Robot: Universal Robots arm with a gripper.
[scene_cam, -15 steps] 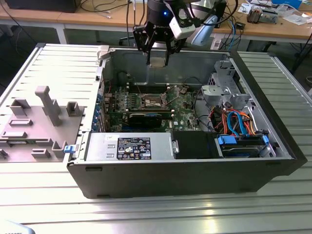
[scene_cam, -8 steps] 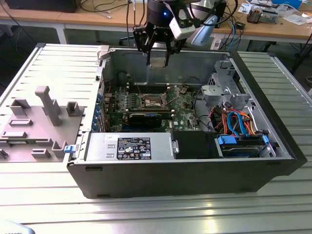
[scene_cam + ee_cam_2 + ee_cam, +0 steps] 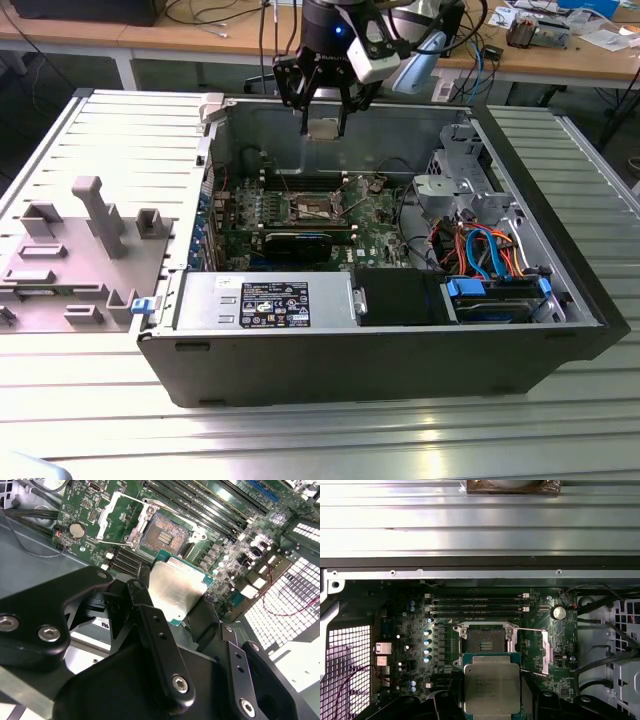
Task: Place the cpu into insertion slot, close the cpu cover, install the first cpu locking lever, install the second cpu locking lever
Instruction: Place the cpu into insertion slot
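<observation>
My gripper (image 3: 323, 128) is shut on the cpu (image 3: 323, 129), a flat silvery square chip, and holds it in the air above the open computer case. In both wrist views the cpu (image 3: 175, 587) (image 3: 491, 687) sits clamped between the black fingers (image 3: 150, 625). The insertion slot (image 3: 485, 641) (image 3: 167, 530) (image 3: 315, 208) lies bare on the green motherboard, well below the chip. The cpu cover (image 3: 540, 652) (image 3: 117, 515) is swung open to one side of the slot. Thin wire levers (image 3: 530, 630) stand raised beside it.
Long memory slots (image 3: 477, 605) run alongside the socket. A black graphics card (image 3: 295, 243), the power supply (image 3: 265, 300) and a drive bay with orange and blue cables (image 3: 490, 260) crowd the case. A grey fixture plate (image 3: 80, 240) lies at the exterior view's left.
</observation>
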